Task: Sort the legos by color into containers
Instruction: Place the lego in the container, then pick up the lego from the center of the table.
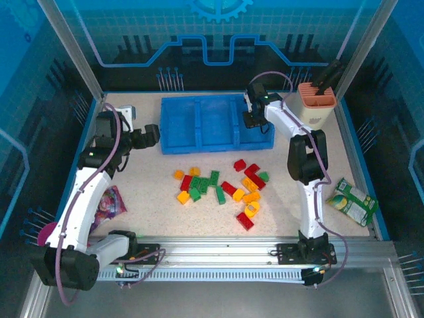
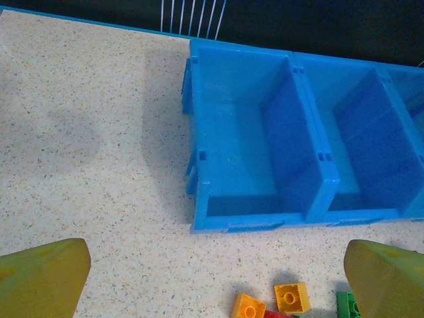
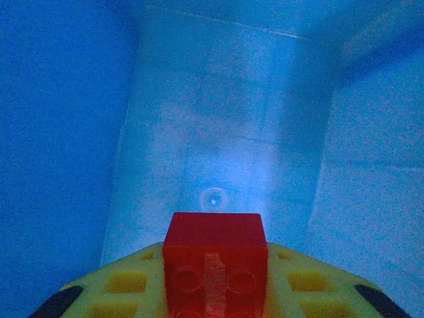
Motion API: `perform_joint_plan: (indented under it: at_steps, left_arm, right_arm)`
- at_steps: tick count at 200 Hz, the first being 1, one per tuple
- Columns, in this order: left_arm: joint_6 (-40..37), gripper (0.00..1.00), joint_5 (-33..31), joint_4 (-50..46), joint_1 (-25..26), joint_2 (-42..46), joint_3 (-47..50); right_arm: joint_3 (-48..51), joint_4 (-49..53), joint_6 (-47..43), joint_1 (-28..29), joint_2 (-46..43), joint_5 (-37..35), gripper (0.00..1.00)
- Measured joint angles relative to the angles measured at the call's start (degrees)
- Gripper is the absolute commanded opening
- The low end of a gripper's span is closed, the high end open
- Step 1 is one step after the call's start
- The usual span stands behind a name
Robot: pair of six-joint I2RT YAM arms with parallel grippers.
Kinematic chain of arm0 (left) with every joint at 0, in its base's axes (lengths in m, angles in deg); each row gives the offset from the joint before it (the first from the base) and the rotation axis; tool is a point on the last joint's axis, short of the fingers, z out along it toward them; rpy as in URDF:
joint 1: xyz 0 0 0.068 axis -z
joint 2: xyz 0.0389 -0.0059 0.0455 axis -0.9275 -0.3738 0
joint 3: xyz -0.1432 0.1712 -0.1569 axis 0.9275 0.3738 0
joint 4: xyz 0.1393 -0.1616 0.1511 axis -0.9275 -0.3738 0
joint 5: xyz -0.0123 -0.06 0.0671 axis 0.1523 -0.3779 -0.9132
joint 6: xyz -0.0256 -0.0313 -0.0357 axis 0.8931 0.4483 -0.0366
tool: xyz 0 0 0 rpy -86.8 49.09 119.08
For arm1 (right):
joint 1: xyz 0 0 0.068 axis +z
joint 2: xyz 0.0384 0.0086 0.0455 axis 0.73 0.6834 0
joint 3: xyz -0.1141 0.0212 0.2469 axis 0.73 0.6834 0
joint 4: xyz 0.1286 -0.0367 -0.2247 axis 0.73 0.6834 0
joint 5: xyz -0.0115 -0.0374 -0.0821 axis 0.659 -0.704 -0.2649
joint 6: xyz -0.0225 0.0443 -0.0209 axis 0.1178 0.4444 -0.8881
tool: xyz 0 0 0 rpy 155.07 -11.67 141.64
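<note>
The left gripper [image 1: 152, 135] hovers over the speckled table [image 1: 146, 172], its yellow fingers [image 2: 46, 278] spread wide. The smooth blue plastic tray [image 1: 179, 147] has three boxy parts side by side. Little bumpy bricks [image 1: 222, 189], red, green and yellow, lie in a loose heap near it. The right gripper [image 1: 252, 121] pinches a square red brick [image 3: 213, 248] inside the tray's right part.
</note>
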Motion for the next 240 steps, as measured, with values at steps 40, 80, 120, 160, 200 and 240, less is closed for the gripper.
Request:
perform_joint_plan:
  at_steps: [40, 80, 120, 160, 200, 240]
  left_arm:
    - [0.0, 1.00, 0.2, 0.0, 0.0, 0.0, 0.0]
    - [0.0, 1.00, 0.2, 0.0, 0.0, 0.0, 0.0]
    - [0.0, 0.99, 0.7, 0.0, 0.0, 0.0, 0.0]
    - [0.0, 0.99, 1.1, 0.0, 0.0, 0.3, 0.3]
    - [0.0, 1.00, 1.3, 0.1, 0.0, 1.1, 0.6]
    - [0.0, 0.99, 1.7, 0.5, 0.1, 1.1, 0.8]
  right_arm:
    - [-0.7, 1.1, -0.7, 0.0, 0.0, 0.6, 0.48]
    - [0.0, 1.9, -0.9, 0.2, -1.5, 1.5, 0.50]
    - [10.9, 0.9, -0.9, 2.6, -12.1, 1.7, 0.52]
    - [28.3, -2.6, -0.4, 10.5, -24.5, 1.5, 0.61]
    - [38.8, -4.4, 0.0, 14.6, -25.9, 1.6, 0.74]
    - [39.7, -6.9, -0.3, 14.6, -23.6, 1.2, 0.79]
